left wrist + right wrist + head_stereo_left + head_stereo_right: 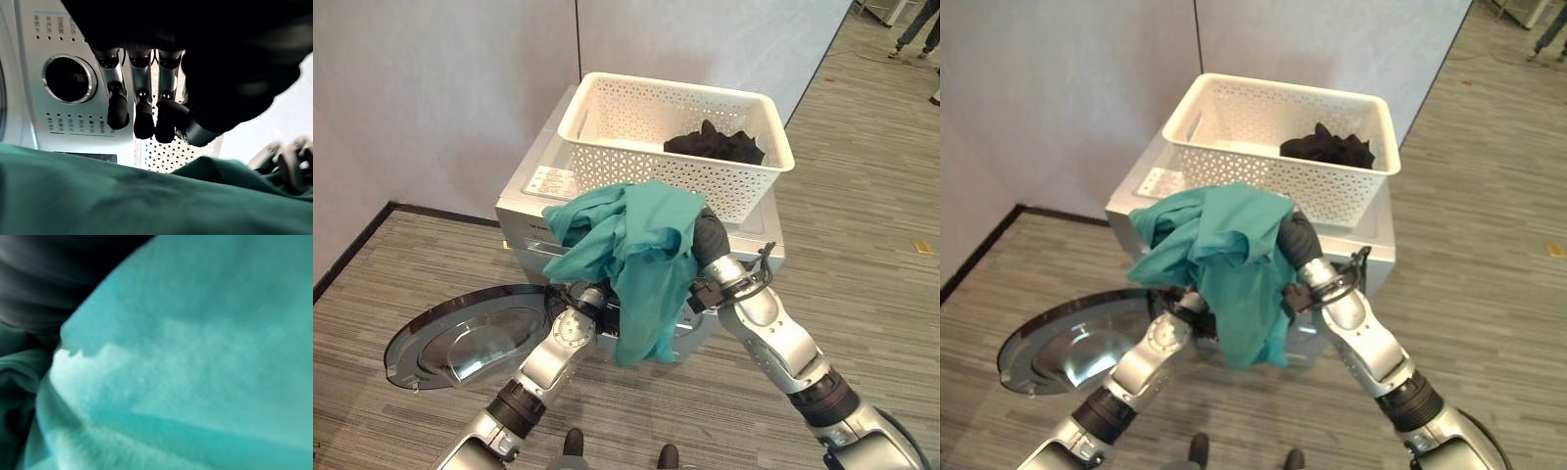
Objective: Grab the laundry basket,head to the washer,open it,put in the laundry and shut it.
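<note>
Even, soft indoor light – no hard shadows. The right wrist view is blurred; the left wrist view's hand is backlit, nearly black.

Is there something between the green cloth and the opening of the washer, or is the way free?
Nothing visible blocks it. The washer door hangs open to the robot's left, clear of the front. The green cloth hangs in front of the washer, draped over both hands, and hides the opening itself. The basket sits on top, out of the way.
</note>
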`<state>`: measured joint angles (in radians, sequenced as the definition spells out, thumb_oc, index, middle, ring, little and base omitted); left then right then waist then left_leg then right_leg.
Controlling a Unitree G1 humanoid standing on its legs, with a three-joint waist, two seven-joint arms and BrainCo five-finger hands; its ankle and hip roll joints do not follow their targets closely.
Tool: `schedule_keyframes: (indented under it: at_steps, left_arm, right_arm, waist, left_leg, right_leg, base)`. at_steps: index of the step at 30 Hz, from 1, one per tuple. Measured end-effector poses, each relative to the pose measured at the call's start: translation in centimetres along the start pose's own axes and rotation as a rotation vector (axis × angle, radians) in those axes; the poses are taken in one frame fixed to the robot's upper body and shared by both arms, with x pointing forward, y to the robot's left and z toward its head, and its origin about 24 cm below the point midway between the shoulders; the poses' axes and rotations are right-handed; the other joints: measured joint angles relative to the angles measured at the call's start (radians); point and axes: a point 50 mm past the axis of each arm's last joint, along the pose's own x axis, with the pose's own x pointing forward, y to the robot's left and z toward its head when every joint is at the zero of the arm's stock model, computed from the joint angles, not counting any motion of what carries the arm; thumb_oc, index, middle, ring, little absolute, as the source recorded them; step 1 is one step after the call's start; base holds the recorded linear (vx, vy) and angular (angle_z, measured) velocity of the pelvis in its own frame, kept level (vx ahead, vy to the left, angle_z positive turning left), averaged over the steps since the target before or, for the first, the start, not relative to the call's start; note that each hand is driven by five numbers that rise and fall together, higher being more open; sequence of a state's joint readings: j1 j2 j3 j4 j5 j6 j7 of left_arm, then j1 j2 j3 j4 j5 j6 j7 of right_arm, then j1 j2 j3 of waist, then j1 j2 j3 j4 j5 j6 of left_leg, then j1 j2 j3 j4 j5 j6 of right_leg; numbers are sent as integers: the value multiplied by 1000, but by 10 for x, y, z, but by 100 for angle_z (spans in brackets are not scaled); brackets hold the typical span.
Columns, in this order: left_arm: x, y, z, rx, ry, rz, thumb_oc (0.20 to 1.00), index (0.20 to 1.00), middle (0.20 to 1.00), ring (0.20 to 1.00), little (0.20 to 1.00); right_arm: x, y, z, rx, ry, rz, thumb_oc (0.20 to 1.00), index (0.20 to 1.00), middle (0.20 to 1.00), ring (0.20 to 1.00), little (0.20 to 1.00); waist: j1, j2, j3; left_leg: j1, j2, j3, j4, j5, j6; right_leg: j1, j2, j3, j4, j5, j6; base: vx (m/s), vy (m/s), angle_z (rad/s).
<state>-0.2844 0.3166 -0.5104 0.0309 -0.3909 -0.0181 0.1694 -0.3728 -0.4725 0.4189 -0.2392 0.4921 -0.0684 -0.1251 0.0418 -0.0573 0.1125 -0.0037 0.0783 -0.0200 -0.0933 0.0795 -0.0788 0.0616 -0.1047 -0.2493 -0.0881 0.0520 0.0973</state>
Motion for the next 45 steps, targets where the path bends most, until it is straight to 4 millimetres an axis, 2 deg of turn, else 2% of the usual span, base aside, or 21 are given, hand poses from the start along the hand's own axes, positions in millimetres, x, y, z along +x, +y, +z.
schedule_keyframes:
  at_steps: [7, 16, 17, 18, 23, 27, 34, 35, 36, 38, 43, 45]
  left_arm:
    - [-29, 10, -28, -10, 106, 4, 200, 200, 200, 200, 200]
    - [-36, -3, -32, -36, 121, -73, 200, 200, 200, 200, 200]
    - [-36, -7, -31, -40, 117, -90, 448, 448, 448, 448, 448]
    - [-35, -8, -30, -41, 116, -96, 1000, 1000, 1000, 1000, 1000]
    - [-35, -10, -29, -42, 114, -110, 1000, 1000, 1000, 1000, 1000]
    - [-38, -10, -16, 5, 65, -167, 1000, 1000, 1000, 1000, 1000]
    - [-42, -2, -10, 252, 33, -214, 1000, 1000, 1000, 1000, 1000]
    - [-42, 0, -8, 318, 21, -221, 1000, 1000, 1000, 1000, 1000]
    - [-39, 6, 0, 488, -31, -241, 1000, 1000, 1000, 1000, 1000]
    - [-39, 8, 2, 592, -51, -265, 1000, 1000, 1000, 1000, 1000]
    - [-40, 2, 1, 644, -69, -304, 1000, 1000, 1000, 1000, 1000]
    - [-39, -6, -3, 643, -72, -319, 1000, 1000, 1000, 1000, 1000]
  right_arm:
    - [-1, -17, 0, -73, 2, -69, 200, 200, 200, 200, 200]
    - [-2, -24, -5, -100, 19, -116, 200, 200, 200, 200, 200]
    - [-1, -24, -5, -97, 19, -116, 200, 200, 200, 200, 200]
    - [-1, -23, -5, -94, 18, -117, 200, 200, 200, 200, 200]
    - [-1, -25, -10, -90, 36, -128, 200, 200, 200, 200, 200]
    - [0, -32, -18, -103, 73, -158, 200, 200, 200, 200, 200]
    - [12, -39, -16, -131, 71, -175, 200, 200, 200, 200, 200]
    - [13, -39, -16, -130, 72, -175, 200, 200, 200, 200, 200]
    - [13, -39, -15, -130, 66, -174, 200, 200, 200, 200, 200]
    - [13, -39, -16, -127, 67, -174, 200, 200, 200, 200, 200]
    - [14, -38, -16, -120, 65, -174, 200, 200, 200, 200, 200]
    - [16, -32, -17, -64, 57, -182, 200, 200, 200, 200, 200]
  waist:
    - [13, 11, 7]
    - [31, 13, 8]
    - [30, 13, 8]
    - [29, 13, 8]
    - [33, 13, 8]
    - [44, 15, 9]
    - [80, 19, 11]
    - [84, 19, 12]
    - [85, 18, 12]
    - [91, 17, 16]
    - [109, 6, 42]
    - [109, -8, 63]
  left_leg:
    - [0, -1, 0, 0, -1, 1]
    - [-3, -2, -6, 0, 0, 1]
    - [-5, -3, -14, 0, 0, 0]
    - [-7, -3, -18, 0, 1, 0]
    - [-17, -5, -22, 0, 3, -1]
    - [-17, -4, -23, 0, 3, -1]
    - [-22, -3, -26, 0, 4, -3]
    - [-24, -3, -27, 0, 4, -3]
    - [-43, -3, -34, 0, 10, -6]
    - [-51, -3, -46, 0, 12, -6]
    - [-52, -5, -48, 0, 12, -7]
    - [-56, -6, -47, 0, 12, -7]
  right_leg:
    - [0, 0, 0, 0, 0, 0]
    - [0, 0, -5, 0, 0, 0]
    - [0, 0, -7, 0, -1, 0]
    - [-1, 0, -10, 0, -1, 0]
    - [-8, 1, -13, 0, -1, -1]
    - [-7, 1, -13, 0, -1, -1]
    - [-11, 2, -17, -4, -1, -1]
    - [-13, 3, -18, -4, -1, -1]
    - [-26, 4, -32, -1, -1, -1]
    - [-29, 4, -38, -1, -1, -1]
    - [-29, 3, -39, 0, -1, -1]
    - [-34, 3, -40, 0, -1, -1]
  base:
    - [0, 0, 0]
    - [-2, -1, 0]
    - [-17, -11, 6]
    - [-17, -11, 10]
    - [-4, -2, 2]
    - [0, 0, 0]
    - [-21, -7, 1]
    - [-34, -18, 13]
    - [-19, -14, 17]
    - [-16, -3, 14]
    - [-12, 5, 1]
    - [-35, 13, 0]
